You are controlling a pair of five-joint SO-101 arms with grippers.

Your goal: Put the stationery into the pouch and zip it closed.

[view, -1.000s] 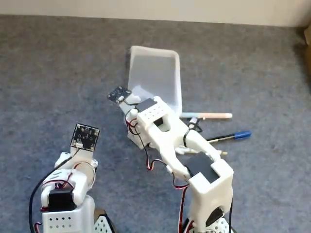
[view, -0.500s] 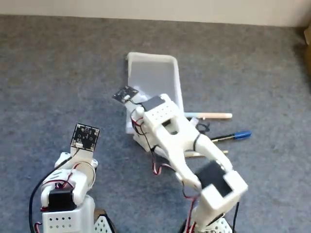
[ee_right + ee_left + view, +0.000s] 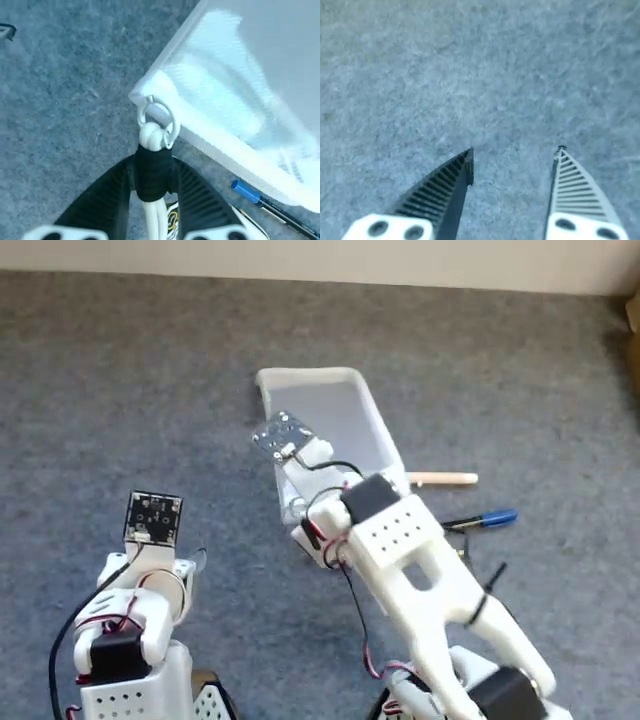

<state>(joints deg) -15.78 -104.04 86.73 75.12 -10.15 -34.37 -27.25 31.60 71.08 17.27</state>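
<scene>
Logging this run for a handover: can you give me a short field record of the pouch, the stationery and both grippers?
pouch: translucent, lying on grey carpet
right gripper: shut on zipper pull at a pouch corner
left gripper: open, above bare carpet
blue-capped pen: on carpet beside pouch, outside it
beige stick: on carpet by pouch edge, outside it

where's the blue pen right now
In the high view the blue pen lies on the carpet right of the pouch, just nearer the arms than the pale pencil.
</scene>
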